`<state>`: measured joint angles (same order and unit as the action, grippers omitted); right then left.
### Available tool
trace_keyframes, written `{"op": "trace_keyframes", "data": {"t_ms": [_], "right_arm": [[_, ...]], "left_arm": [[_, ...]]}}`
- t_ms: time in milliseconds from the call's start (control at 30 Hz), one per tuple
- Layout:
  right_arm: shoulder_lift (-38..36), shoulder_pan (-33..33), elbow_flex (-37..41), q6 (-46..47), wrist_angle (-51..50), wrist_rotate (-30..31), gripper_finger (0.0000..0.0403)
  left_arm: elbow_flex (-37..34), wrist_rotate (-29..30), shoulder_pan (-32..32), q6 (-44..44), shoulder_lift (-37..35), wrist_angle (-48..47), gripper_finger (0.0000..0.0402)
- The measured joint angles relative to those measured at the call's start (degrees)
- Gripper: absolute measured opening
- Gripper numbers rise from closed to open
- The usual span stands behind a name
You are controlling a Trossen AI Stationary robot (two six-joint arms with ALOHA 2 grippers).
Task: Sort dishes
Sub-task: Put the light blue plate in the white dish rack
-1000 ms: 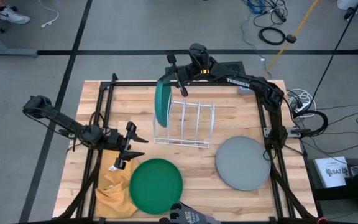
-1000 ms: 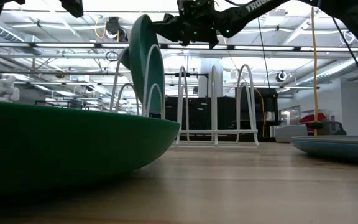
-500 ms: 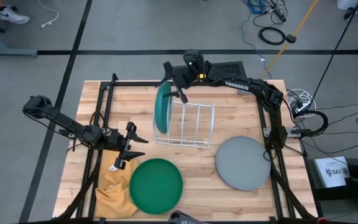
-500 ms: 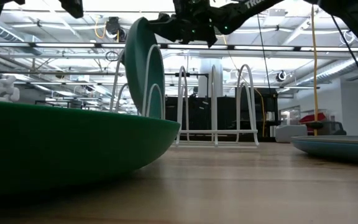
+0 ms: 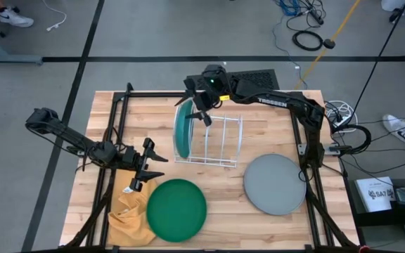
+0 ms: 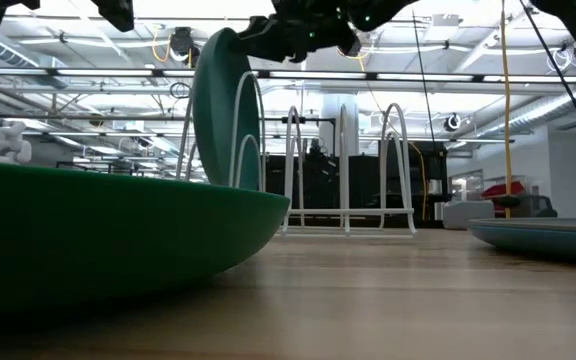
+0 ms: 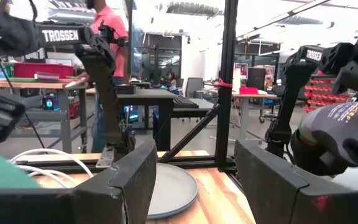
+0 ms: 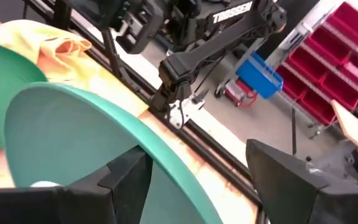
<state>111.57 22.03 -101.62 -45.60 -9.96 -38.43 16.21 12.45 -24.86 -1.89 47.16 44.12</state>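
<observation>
Right end effector [image 5: 200,105], fingers spread, hangs over the teal plate [image 5: 182,131] standing in the rack's [image 5: 216,140] end slot. Recommend withdrawing straight upward, avoiding rim contact. Left end effector [image 5: 148,167] idles open.

The wooden tabletop [image 5: 259,133] carries a wire rack [image 5: 213,140] at centre, a grey plate [image 5: 275,184] at 4 o'clock, and a green plate [image 5: 177,209] and yellow cloth [image 5: 126,213] at 7 o'clock.

left gripper [image 5: 148,165]: fingers apart, raised, near side | right gripper [image 5: 197,105]: fingers apart, raised
</observation>
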Motion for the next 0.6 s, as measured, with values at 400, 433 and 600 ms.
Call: {"op": "trace_keyframes", "data": {"t_ms": [400, 433, 600], "right_arm": [[-2.0, -4.5, 0.0, -2.0, -9.6, 17.8, 0.0252], [-2.0, -4.8, 0.0, -2.2, -10.0, 19.5, 0.0252], [-2.5, -6.7, 0.0, -4.4, -11.3, 28.4, 0.0252]], "left_arm": [[0.0, 0.0, 0.3, -0.5, 0.0, 0.0, 0.0217], [0.0, 0.0, 0.4, -0.5, 0.0, 0.0, 0.0217], [0.0, 0.0, 1.0, -0.4, 0.0, 0.0, 0.0217]]}}
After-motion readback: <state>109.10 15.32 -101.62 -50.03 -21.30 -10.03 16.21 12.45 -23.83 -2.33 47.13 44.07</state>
